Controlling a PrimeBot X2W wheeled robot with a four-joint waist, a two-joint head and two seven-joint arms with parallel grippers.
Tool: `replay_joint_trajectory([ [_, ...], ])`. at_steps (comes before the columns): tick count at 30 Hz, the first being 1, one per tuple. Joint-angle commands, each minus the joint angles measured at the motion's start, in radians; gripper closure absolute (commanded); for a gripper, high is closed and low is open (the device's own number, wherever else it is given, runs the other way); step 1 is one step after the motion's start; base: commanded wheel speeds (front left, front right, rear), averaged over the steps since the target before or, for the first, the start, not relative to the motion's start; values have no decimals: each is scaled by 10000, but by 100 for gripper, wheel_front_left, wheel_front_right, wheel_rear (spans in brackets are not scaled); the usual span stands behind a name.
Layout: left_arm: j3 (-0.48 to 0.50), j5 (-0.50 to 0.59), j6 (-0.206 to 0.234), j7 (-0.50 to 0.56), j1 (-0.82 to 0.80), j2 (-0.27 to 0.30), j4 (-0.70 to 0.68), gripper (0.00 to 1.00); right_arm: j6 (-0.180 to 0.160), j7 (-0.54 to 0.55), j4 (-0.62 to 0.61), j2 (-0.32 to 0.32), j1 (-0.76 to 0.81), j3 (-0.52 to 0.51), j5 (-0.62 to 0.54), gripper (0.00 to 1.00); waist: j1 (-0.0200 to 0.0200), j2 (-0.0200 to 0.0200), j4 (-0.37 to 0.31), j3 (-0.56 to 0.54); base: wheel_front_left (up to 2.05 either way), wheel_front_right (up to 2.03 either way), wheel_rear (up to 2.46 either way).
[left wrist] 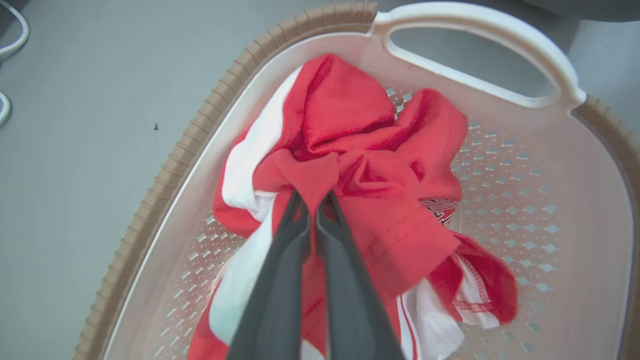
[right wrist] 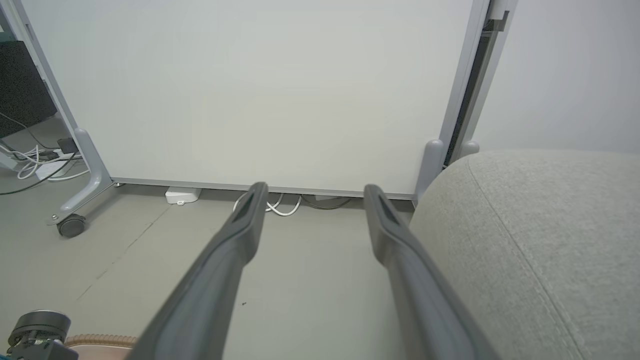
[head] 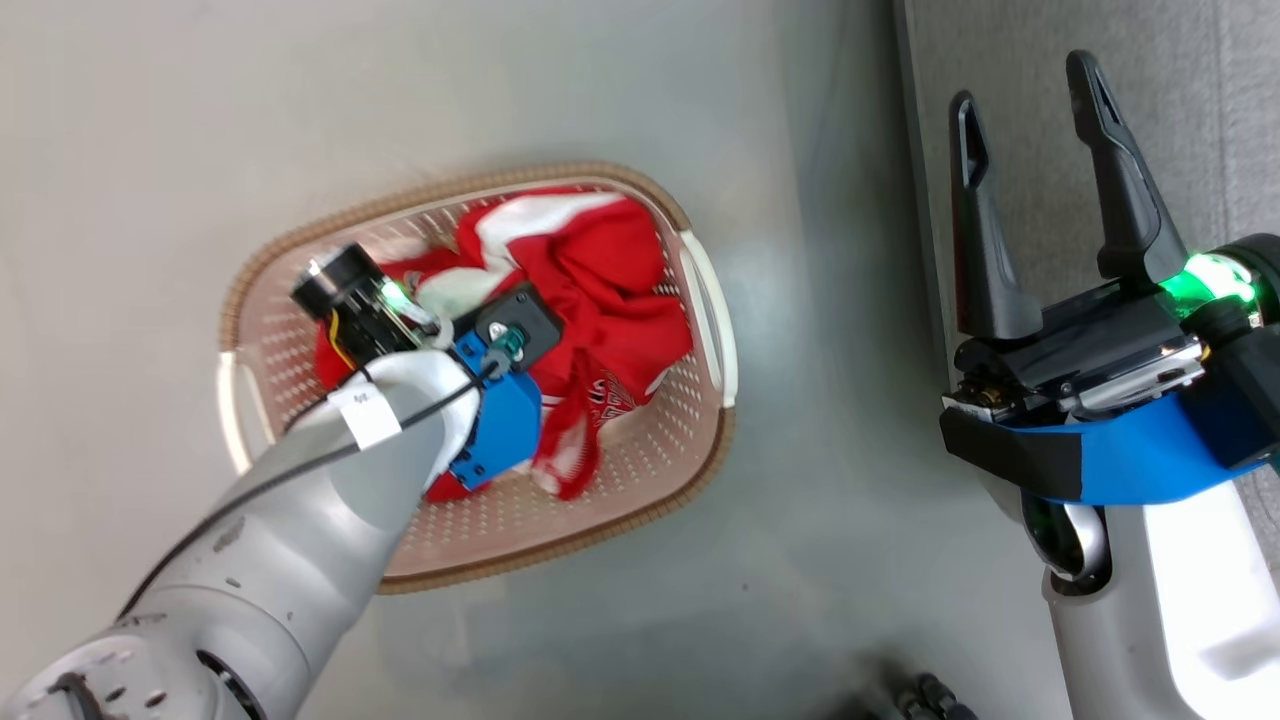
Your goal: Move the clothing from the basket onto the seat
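A: Which step are you on?
B: The grasp — my left gripper (left wrist: 314, 196) has its 2 fingers closed tight on a red fold of the clothing (left wrist: 370, 150), bunched inside the basket (left wrist: 200, 125).
A: Next?
B: Lift it clear, I judge, then carry it right to the seat (right wrist: 540, 240). My right gripper (head: 1030, 100) hangs wide open near it — holding nothing.

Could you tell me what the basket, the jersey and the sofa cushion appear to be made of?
The basket looks like smooth moulded plastic, perforated, its brown rim ribbed to mimic weave. The jersey seems a soft knit fabric, creasing freely. The cushion appears coarse-woven grey upholstery with stitched seams.
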Motion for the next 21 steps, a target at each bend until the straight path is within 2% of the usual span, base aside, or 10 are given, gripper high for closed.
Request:
replay_joint_trajectory([
  [1, -23, -71, -11, -96, 80, -16, -51, 100, 5, -39, 46, -35, 84, -28, -69, 0, 0, 0, 224, -392, 0, 0, 0],
  [10, 384, -737, -11, -335, 605, -203, -764, 100, 5, -39, 477, -37, 475, -164, -175, 0, 0, 0, 742, -1722, 0, 0, 0],
  [21, 1874, -504, 257, -325, 1778, 247, -2796, 100, 5, -39, 899, -37, 1143, -298, -216, 0, 0, 0, 1232, -3313, 0, 0, 0],
])
